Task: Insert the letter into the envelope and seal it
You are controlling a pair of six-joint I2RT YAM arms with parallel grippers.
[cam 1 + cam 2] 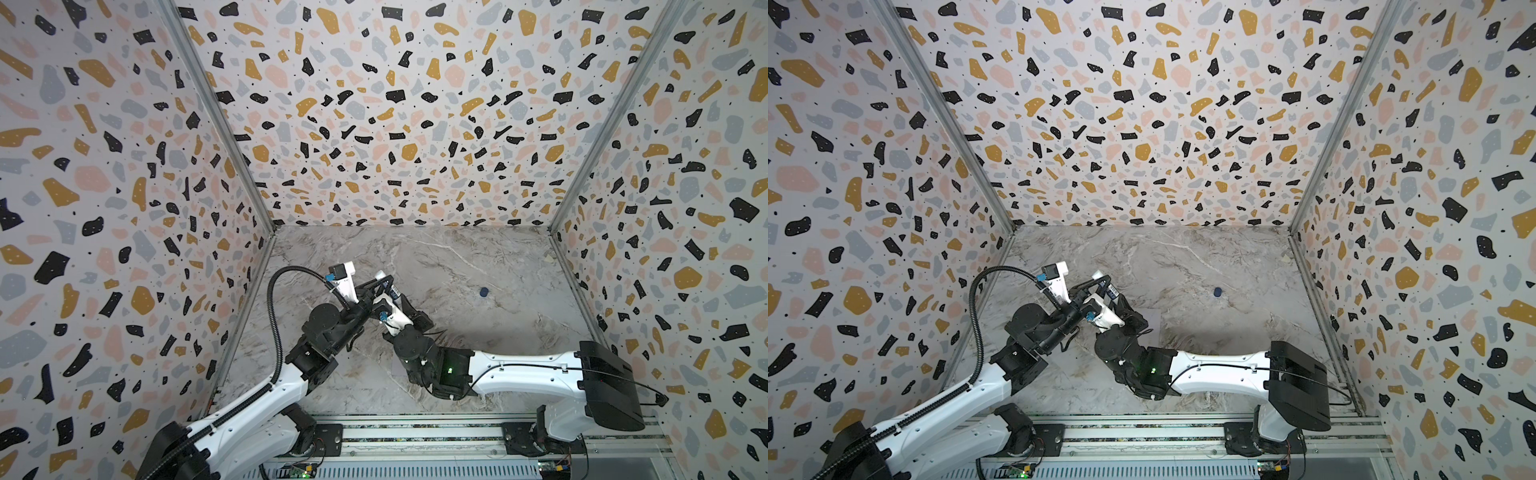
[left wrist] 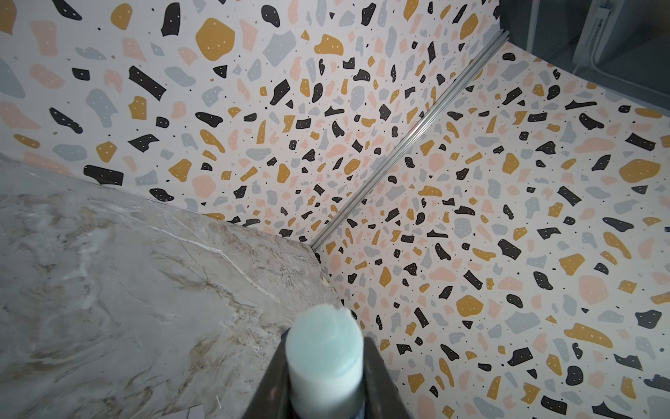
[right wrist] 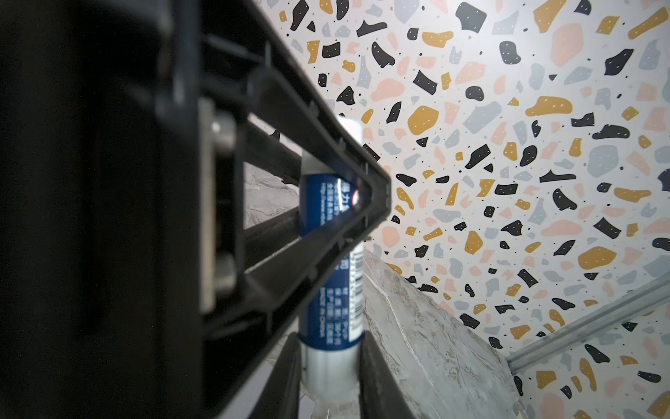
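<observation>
A glue stick with a blue label and its pale glue tip bared is held off the table between both arms. My left gripper is shut on its upper part, just below the tip. My right gripper is shut on its white base, and the glue stick runs up from there behind a left finger. Part of the pale envelope lies flat on the table beside the right wrist, mostly covered by the arms. The letter is hidden.
A small dark blue cap lies on the marble table to the right of the grippers. Terrazzo-patterned walls close in the left, back and right sides. The arms' base rail runs along the front edge.
</observation>
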